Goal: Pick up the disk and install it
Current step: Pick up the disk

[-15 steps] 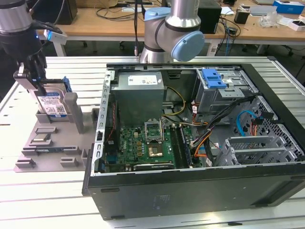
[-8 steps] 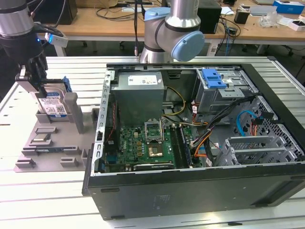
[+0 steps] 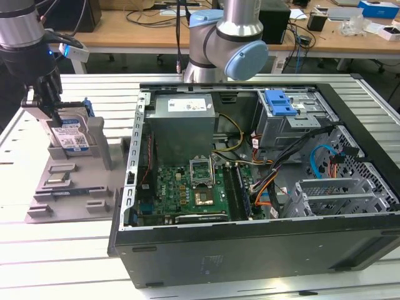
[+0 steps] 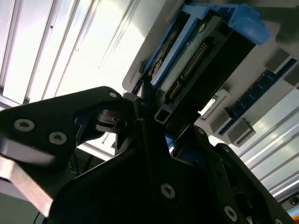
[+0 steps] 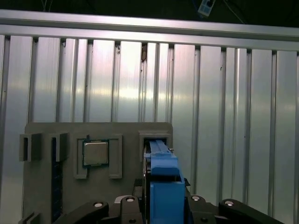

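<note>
Disk (image 3: 70,139) upright in slot of grey fixture (image 3: 69,187), at exterior view's left, blue carrier edge toward wrist cams. Gripper (image 3: 50,109) down over it, pinching disk (image 5: 163,186) on 2 sides in first wrist view. 1 CPU chip (image 5: 96,153) in fixture pocket just beside. Open PC case (image 3: 250,250) well apart at exterior view's right, both on slatted alu table (image 3: 62,250).

I get the exterior view from high and well back, looking down over the open case (image 3: 250,250) with the tray (image 3: 69,187) at the exterior view's left. Both wrist views ride close behind the gripper (image 5: 163,198), facing the disk (image 4: 201,51) and tray; all three share those.
</note>
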